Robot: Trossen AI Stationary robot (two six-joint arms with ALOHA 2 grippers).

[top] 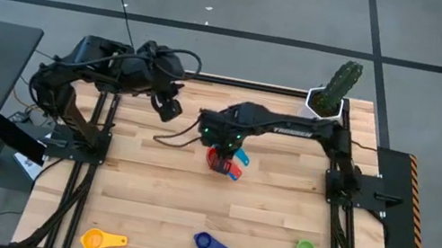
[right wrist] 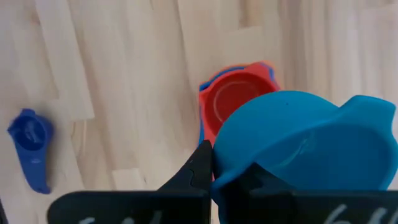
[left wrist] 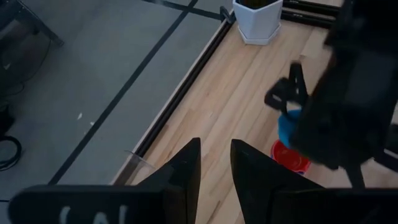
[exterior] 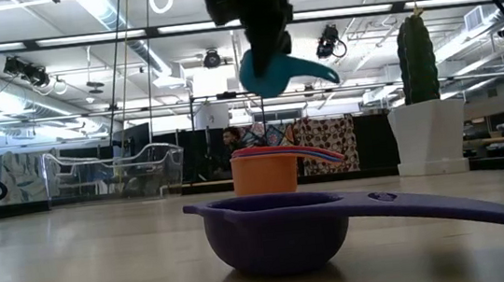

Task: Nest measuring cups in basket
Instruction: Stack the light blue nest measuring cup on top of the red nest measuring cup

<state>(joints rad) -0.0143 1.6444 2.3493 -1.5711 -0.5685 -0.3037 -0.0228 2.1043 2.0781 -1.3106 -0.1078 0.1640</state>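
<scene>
Here the light blue cup (right wrist: 298,146) hung clamped in the right gripper (right wrist: 233,177) above the red cup (right wrist: 233,102) stack mid-counter (top: 154,194), apparently aligned for nesting. The left gripper (left wrist: 214,165), narrowly parted and empty, waited near the counter's far-left edge.

Grey floor (top: 269,5), black tape lines (top: 219,31)

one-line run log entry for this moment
right gripper: shut on light blue cup, above red cup | left gripper: idle, raised at table's left
</scene>
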